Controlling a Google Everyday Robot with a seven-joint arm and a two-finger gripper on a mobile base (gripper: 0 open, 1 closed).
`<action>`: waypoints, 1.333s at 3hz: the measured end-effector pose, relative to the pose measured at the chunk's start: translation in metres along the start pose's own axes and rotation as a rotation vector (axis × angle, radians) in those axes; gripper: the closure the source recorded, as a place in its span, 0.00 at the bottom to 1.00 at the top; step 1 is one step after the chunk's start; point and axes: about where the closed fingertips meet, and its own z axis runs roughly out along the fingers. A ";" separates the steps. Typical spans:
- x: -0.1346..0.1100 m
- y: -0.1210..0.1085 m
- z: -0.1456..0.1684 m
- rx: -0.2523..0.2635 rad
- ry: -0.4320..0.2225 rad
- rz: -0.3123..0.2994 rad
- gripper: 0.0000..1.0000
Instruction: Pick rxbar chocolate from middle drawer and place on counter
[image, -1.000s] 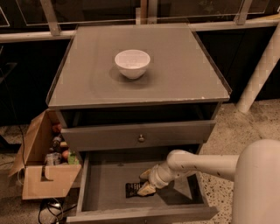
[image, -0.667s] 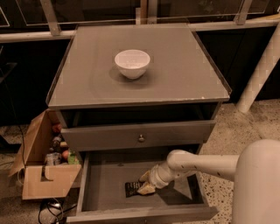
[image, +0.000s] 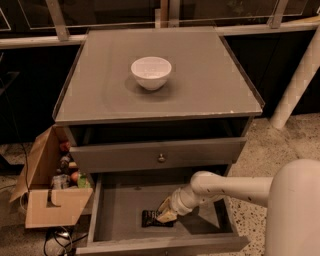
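Rxbar chocolate (image: 149, 218) seemingly beneath tool (image: 163, 217).

White bowl (image: 151, 71), open cardboard box (image: 55, 215)

You get one view: high, in front of the cabinet (image: 210, 151), angled down onto the counter (image: 210, 75) and open middle drawer (image: 125, 210), fairly near. The gripper (image: 164, 217) sits low-centre, down in that drawer.

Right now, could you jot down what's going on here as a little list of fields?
end effector: low inside the middle drawer, at the right end of the rxbar chocolate
rxbar chocolate: flat on the drawer floor
middle drawer: pulled open
counter: holds a white bowl
floor, left of cabinet: open cardboard box
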 end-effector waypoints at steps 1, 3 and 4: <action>0.000 0.000 0.000 0.000 0.000 0.000 1.00; -0.006 0.007 -0.005 -0.042 -0.053 0.022 1.00; -0.009 0.006 -0.010 -0.048 -0.069 0.022 1.00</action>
